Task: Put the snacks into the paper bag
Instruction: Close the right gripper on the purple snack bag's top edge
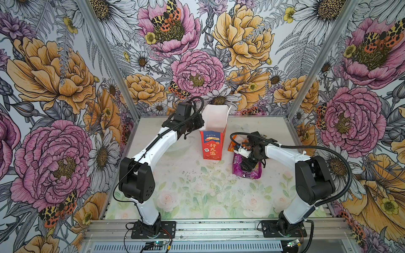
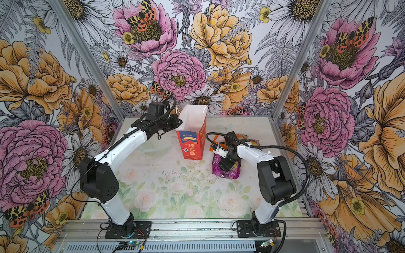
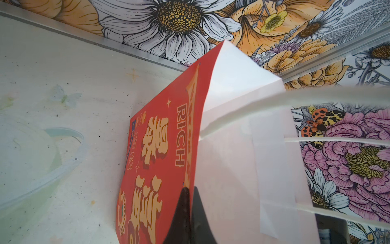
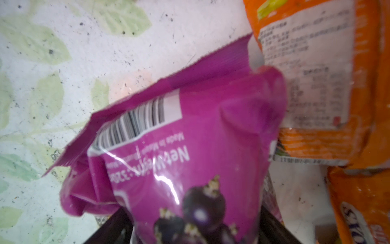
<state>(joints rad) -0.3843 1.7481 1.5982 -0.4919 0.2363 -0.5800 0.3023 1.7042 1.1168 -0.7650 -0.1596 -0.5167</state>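
The left gripper (image 3: 190, 191) was clamped tight on the bag (image 1: 212, 142), pinching its rim wall; the bag stood upright. The right gripper (image 1: 246, 167) pointed down, jaws wide apart astride the purple packet (image 4: 211, 137), which lay on the table (image 1: 197, 186). 2 orange packets (image 4: 312, 84) lay just beside it.

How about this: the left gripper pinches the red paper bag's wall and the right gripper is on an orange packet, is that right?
One thing is off: the right gripper is on the magenta-purple packet, not an orange one; the right wrist view shows it between the jaws, orange packets beside it. The left gripper does pinch the wall of the red paper bag.
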